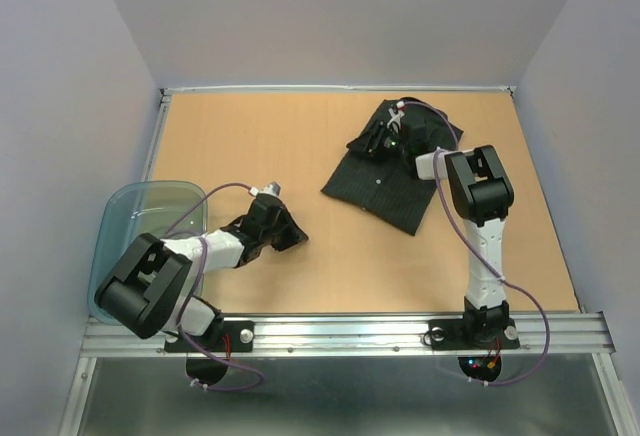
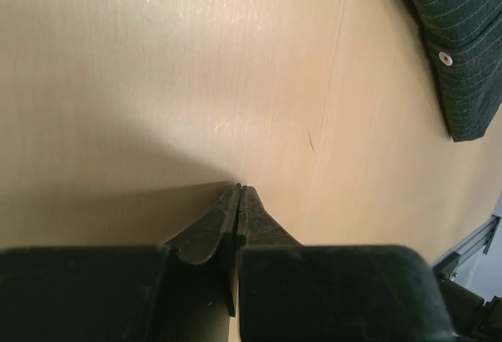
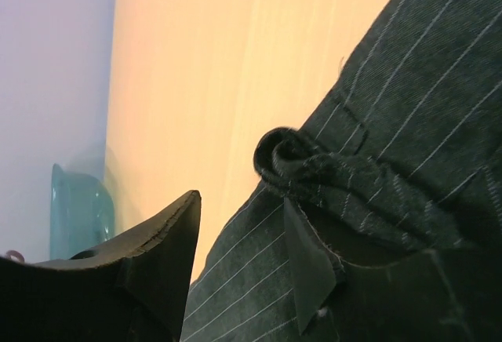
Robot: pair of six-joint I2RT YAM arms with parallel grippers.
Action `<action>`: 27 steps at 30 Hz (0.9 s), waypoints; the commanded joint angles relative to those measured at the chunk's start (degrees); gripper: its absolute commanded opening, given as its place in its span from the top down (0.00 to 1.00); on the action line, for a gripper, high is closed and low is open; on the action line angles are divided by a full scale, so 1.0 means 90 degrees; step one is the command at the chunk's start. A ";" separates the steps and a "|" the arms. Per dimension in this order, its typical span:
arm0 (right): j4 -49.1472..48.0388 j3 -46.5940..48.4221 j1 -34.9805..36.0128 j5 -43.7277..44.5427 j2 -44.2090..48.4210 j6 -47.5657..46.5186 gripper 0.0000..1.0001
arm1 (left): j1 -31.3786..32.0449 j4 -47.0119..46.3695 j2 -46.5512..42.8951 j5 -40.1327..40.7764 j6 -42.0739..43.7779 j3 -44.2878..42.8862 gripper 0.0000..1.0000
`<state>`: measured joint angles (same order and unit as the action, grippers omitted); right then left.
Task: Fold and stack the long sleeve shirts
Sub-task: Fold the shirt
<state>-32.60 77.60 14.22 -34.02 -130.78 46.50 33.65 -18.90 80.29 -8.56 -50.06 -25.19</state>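
"Where was the black pinstriped shirt [image 1: 385,191]?"

"Just right of the tabletop's centre, toward the back, rumpled, its upper part bunched. No neat fold, no stack."

"And the arms?"

"The right end effector [image 1: 383,140] hovered over that bunch, fingers apart, a twist of cloth between them but not pinched. The left end effector [image 2: 238,193] was low over bare wood, well apart from the shirt, fingers pressed together on nothing."

"Progress?"

"Early, I'd judge. The folding was barely begun and all the stacking was left."
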 commanded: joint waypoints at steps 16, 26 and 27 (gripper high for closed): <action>0.0819 -0.2556 0.0159 0.0664 0.3885 -0.0284 0.46 | -0.0184 0.0146 0.1408 0.0336 0.1011 -0.3215 0.23; 0.1044 -0.4452 0.0071 0.0763 0.5410 -0.0196 0.46 | -0.0204 0.0839 0.2992 0.0668 0.1646 -0.4486 0.25; 0.1044 -0.4559 0.0061 0.0782 0.5468 -0.0177 0.46 | -0.0204 0.0859 0.3070 0.0658 0.1666 -0.4496 0.27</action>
<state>-22.85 40.01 15.03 -27.00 -84.38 44.69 32.01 -12.88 107.28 -3.95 -38.37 -62.54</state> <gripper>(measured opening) 0.542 0.747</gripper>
